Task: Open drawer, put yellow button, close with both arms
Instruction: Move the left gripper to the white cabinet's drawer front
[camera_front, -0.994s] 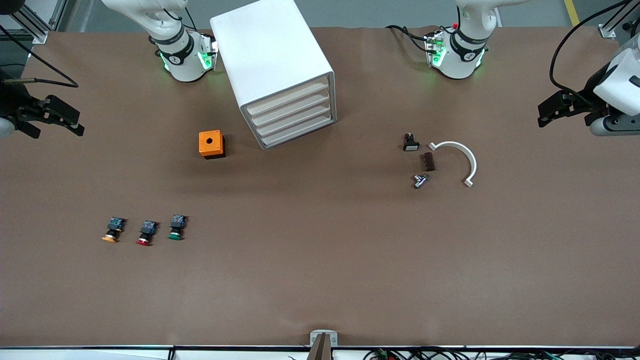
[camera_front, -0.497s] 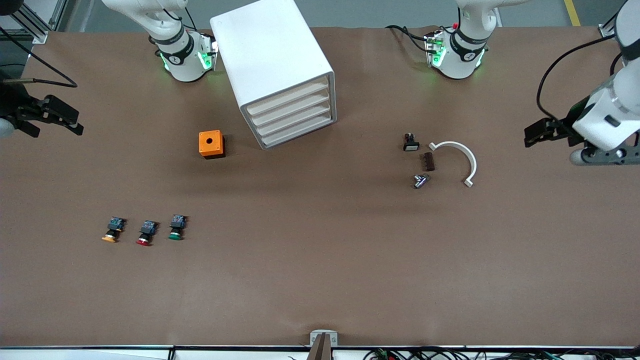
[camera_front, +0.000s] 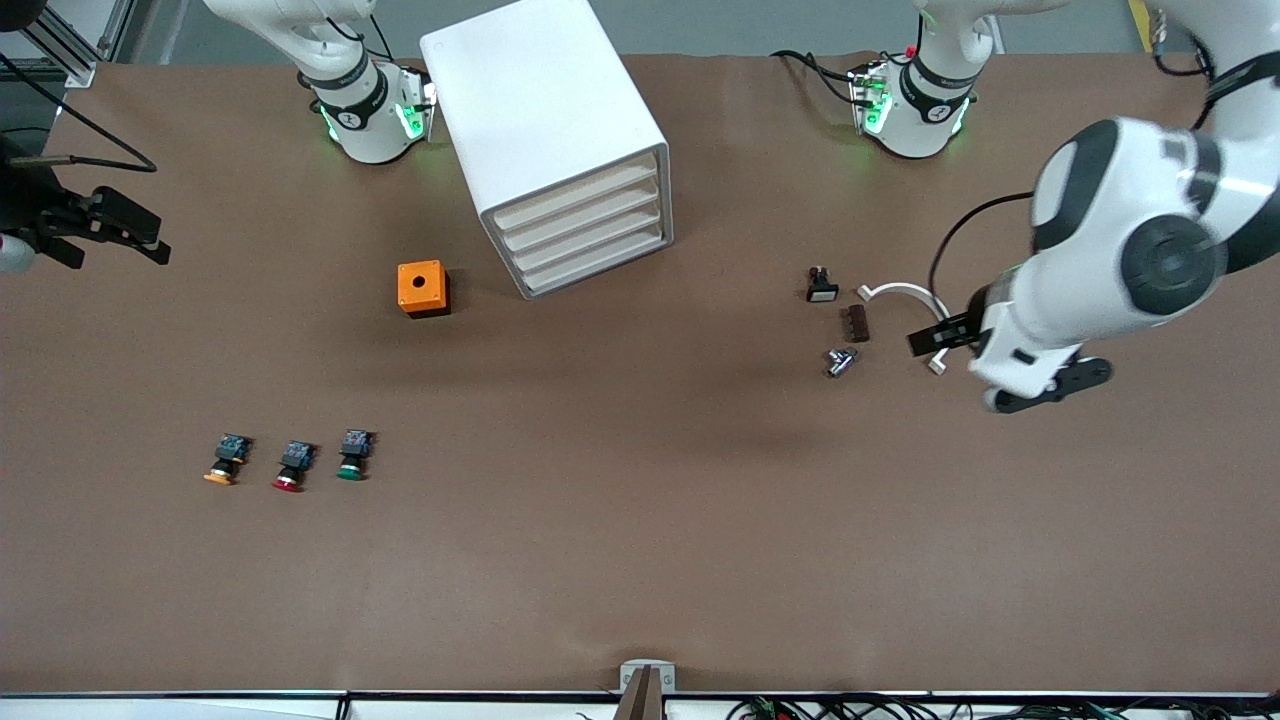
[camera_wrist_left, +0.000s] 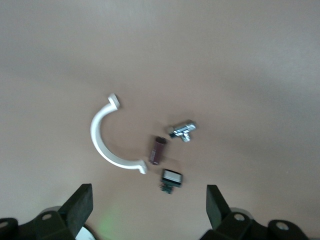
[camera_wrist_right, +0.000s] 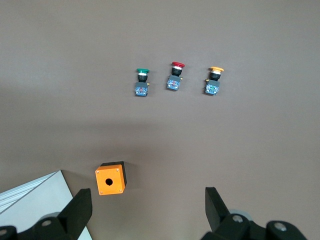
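The white cabinet stands near the right arm's base with all four drawers shut; the drawer is the uppermost. The yellow button lies on the table toward the right arm's end, beside a red-capped and a green-capped one; it also shows in the right wrist view. My left gripper is open and empty over the white curved clip; in its own view the jaws stand wide apart. My right gripper is open and empty at the right arm's end of the table, high above the buttons.
The red-capped button and green-capped button lie beside the yellow one. An orange box with a round hole sits beside the cabinet. A white curved clip, brown block, metal fitting and small black switch lie together.
The left arm has swung in from its end of the table toward the middle and now hangs over the curved clip. The right gripper has barely moved.
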